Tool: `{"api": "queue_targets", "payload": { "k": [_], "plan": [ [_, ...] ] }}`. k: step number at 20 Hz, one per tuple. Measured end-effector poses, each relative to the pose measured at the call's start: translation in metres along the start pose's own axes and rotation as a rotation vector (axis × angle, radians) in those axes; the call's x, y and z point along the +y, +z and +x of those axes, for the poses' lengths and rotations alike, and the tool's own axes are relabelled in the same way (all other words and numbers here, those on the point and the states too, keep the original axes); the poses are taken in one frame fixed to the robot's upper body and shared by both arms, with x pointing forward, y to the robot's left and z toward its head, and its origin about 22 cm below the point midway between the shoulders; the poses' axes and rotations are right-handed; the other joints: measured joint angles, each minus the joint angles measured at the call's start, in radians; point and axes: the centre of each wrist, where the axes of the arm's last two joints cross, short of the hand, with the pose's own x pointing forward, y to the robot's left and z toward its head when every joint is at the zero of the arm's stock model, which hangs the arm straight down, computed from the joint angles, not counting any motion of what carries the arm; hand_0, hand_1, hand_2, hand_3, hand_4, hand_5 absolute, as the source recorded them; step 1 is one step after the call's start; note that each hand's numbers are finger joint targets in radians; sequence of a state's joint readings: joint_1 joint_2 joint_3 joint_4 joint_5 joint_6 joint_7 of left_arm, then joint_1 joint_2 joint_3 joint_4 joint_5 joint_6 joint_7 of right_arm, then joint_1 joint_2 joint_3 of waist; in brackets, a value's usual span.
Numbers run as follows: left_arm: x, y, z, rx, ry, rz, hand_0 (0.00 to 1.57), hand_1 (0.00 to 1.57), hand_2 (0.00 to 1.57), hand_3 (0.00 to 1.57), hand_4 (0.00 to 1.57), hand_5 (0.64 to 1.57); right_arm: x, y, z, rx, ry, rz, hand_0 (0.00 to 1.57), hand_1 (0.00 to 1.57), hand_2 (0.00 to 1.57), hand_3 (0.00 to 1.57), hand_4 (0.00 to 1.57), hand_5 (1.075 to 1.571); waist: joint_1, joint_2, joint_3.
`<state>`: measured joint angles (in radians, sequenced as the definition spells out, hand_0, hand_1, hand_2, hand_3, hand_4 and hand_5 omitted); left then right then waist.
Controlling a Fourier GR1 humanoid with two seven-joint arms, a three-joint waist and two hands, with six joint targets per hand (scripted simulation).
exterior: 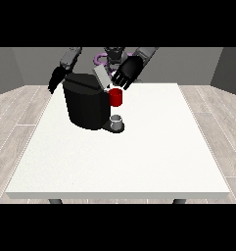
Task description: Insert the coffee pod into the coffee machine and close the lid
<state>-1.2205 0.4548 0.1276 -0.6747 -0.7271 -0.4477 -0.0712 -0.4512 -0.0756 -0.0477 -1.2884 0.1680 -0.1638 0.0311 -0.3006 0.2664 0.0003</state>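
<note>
I see the bulky black coffee machine (87, 105) standing on the large white table (139, 157), towards its far side. Its light grey lid (102, 77) is tilted up, open, above the machine's top. A red thing at the machine (116, 97) sits on its near-right face, and below that a small grey thing (117, 120) rests on the machine's dark base plate; I cannot tell whether it is the pod. The hand at the view's right (127, 72) hovers just beside the raised lid, fingers spread and pointing down, holding nothing. The hand at the view's left (56, 80) hangs behind the machine's far-left corner; I cannot tell how its fingers lie
</note>
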Motion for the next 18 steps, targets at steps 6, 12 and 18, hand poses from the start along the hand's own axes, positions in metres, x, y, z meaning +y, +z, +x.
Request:
{"api": "queue_targets", "payload": {
  "k": [6,12,18],
  "plan": [
    [-0.004,-0.006,0.009,-0.017,0.002,-0.004,1.19,1.19,1.23,1.19,0.43,1.571,-0.001,-0.003,0.0,-0.009,0.003,-0.02,0.0,0.0,0.0,0.0,0.13,1.571,0.006,0.026,0.0],
    [-0.004,-0.007,0.009,-0.019,-0.002,0.013,1.2,1.2,1.26,1.2,0.41,1.571,0.001,-0.003,0.001,-0.02,-0.004,-0.018,0.0,0.0,0.0,0.0,0.1,1.571,-0.004,0.036,-0.0002],
    [0.008,-0.005,0.014,-0.029,-0.011,0.032,1.21,1.21,1.24,1.21,0.36,1.571,-0.001,-0.004,0.0,-0.017,-0.004,-0.025,0.0,0.0,0.0,0.0,0.1,1.571,-0.003,0.042,0.0]
  ]
}}
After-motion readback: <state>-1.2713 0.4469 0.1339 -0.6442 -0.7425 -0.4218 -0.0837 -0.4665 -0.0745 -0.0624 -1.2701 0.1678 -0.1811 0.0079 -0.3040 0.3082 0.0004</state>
